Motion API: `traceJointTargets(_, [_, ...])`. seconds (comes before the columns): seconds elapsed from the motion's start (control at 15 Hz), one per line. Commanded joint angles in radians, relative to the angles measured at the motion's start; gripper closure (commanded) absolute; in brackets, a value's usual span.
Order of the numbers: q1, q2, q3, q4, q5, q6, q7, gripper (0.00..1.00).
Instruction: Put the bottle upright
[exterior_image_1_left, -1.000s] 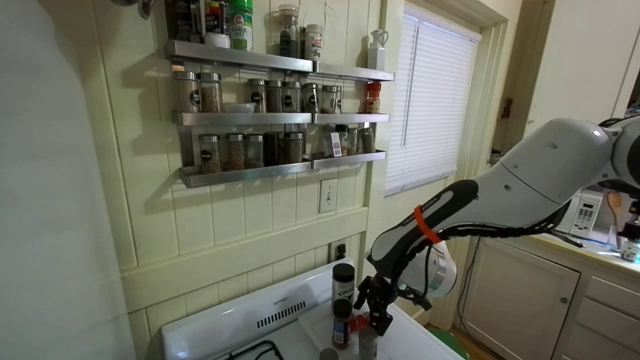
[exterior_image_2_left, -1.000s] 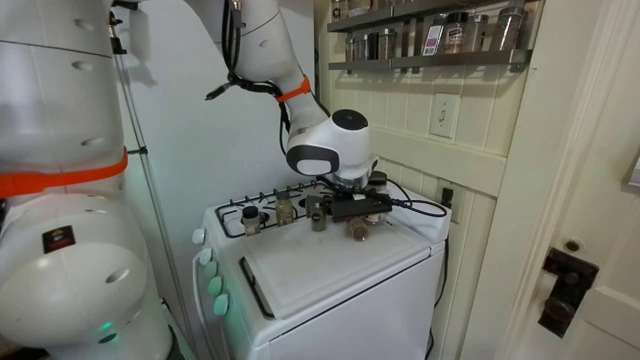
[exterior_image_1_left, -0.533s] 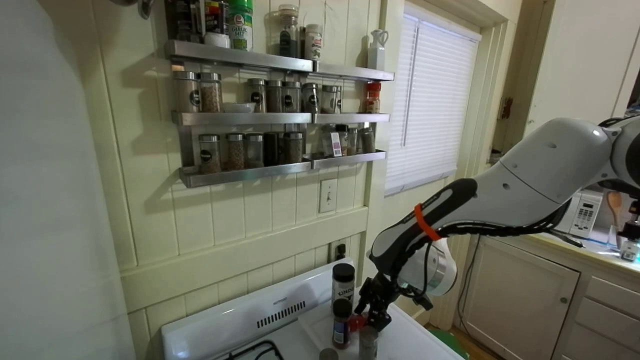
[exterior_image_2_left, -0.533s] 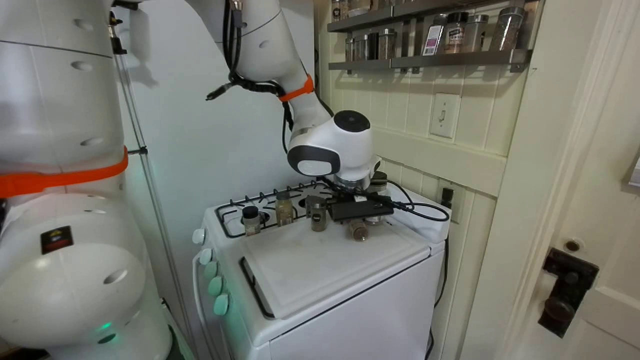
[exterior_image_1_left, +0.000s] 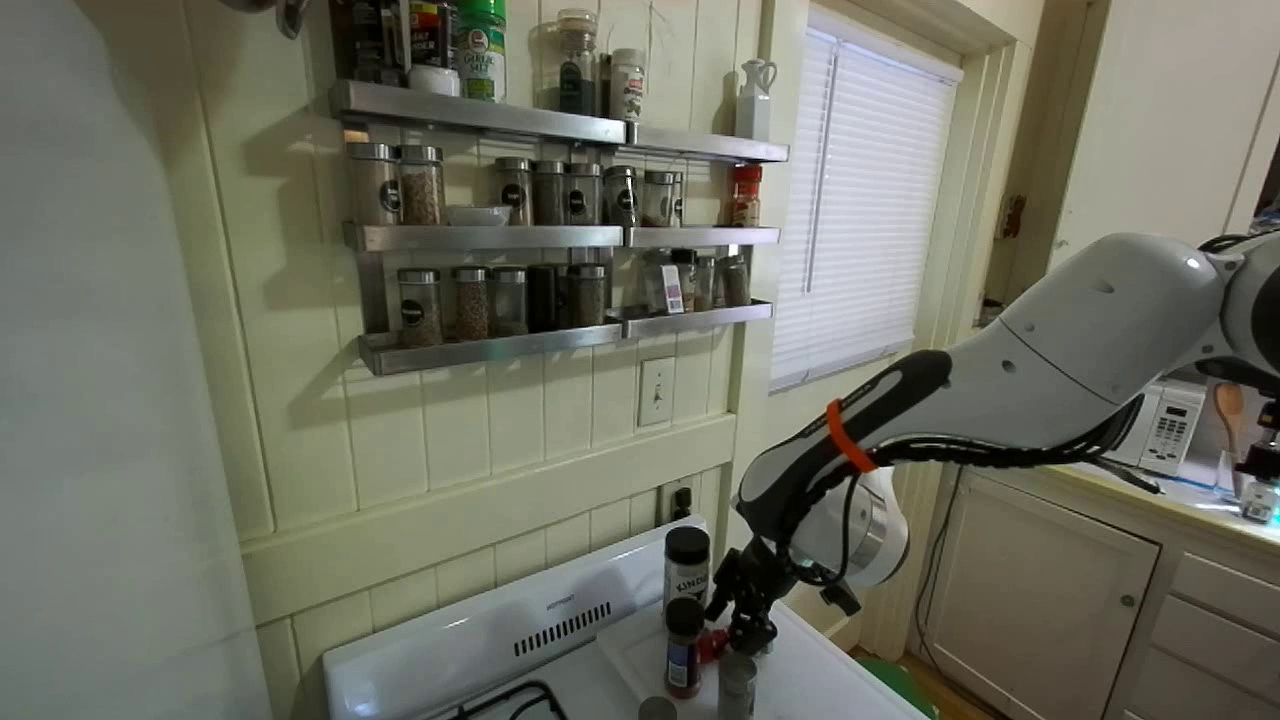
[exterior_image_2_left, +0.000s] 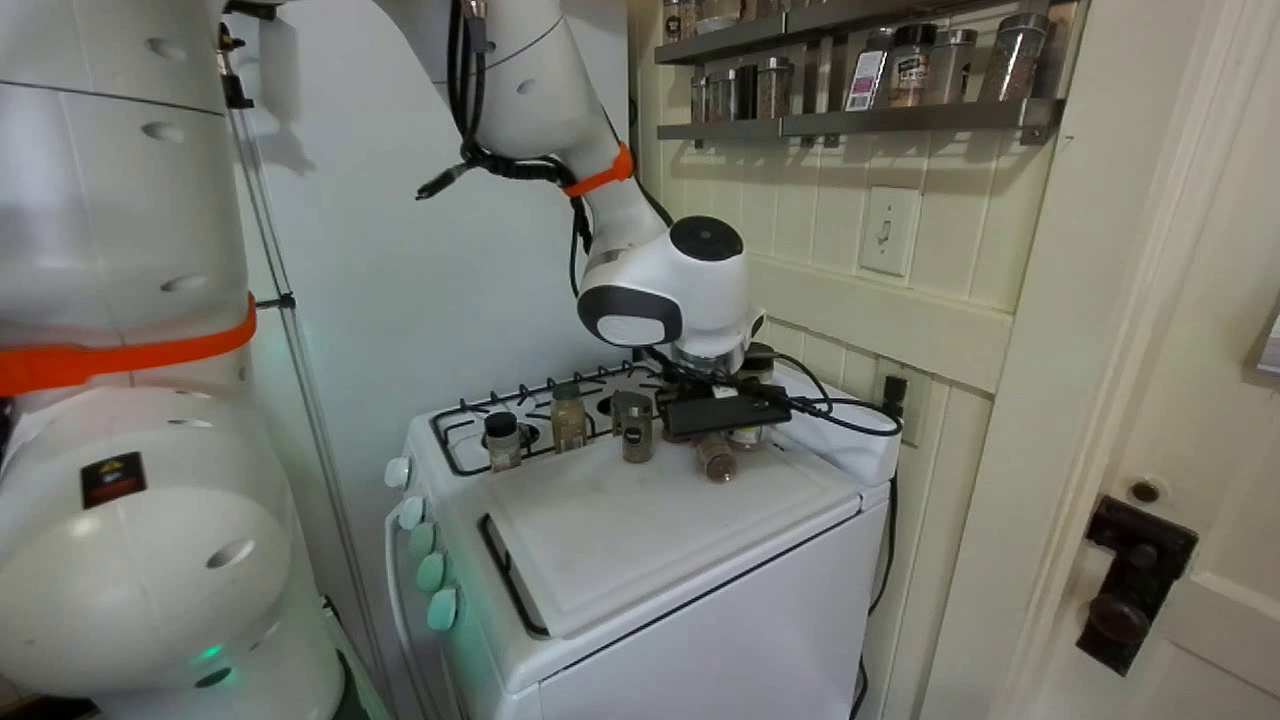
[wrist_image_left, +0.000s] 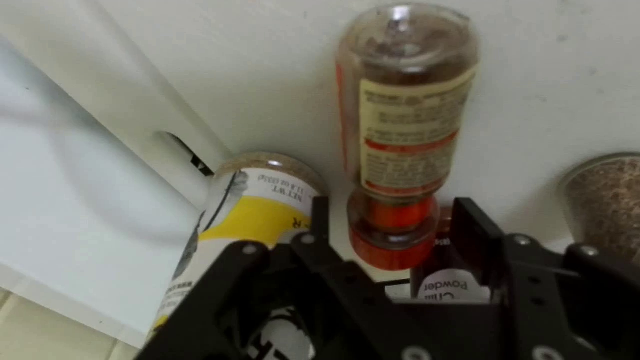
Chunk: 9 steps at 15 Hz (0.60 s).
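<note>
The bottle (wrist_image_left: 410, 115), clear with a cream label and a red cap, lies on its side on the white stove cover. An exterior view shows its base end (exterior_image_2_left: 717, 460) below the arm; another angle catches the red cap (exterior_image_1_left: 711, 645). My gripper (wrist_image_left: 392, 212) is around the cap end in the wrist view, one finger (wrist_image_left: 320, 217) to its left and one to its right. Gaps show on both sides of the cap, so the jaws stand partly open and hold nothing. The gripper (exterior_image_1_left: 737, 618) sits low, just over the cover.
Close by on the left in the wrist view stands a big white-and-yellow labelled bottle (wrist_image_left: 260, 200). A chili powder bottle (wrist_image_left: 452, 285) stands behind the red cap. A brown-filled jar (wrist_image_left: 610, 205) is at the right. More jars (exterior_image_2_left: 568, 418) stand toward the burners, below the wall shelves (exterior_image_1_left: 490, 345).
The fingers have come closer together around the bottle's cap end. The arm has shifted slightly toward the back panel. The bottle has hardly moved.
</note>
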<state>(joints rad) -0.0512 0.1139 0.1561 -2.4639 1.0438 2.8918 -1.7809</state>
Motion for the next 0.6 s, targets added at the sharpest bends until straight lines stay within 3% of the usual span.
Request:
traceJointTargets(0.0, [-0.007, 0.018, 0.013, 0.023, 0.069, 0.007, -0.079, 0.34])
traceJointTargets(0.53, [-0.004, 0.04, 0.025, 0.04, 0.095, 0.0, -0.118, 0.38])
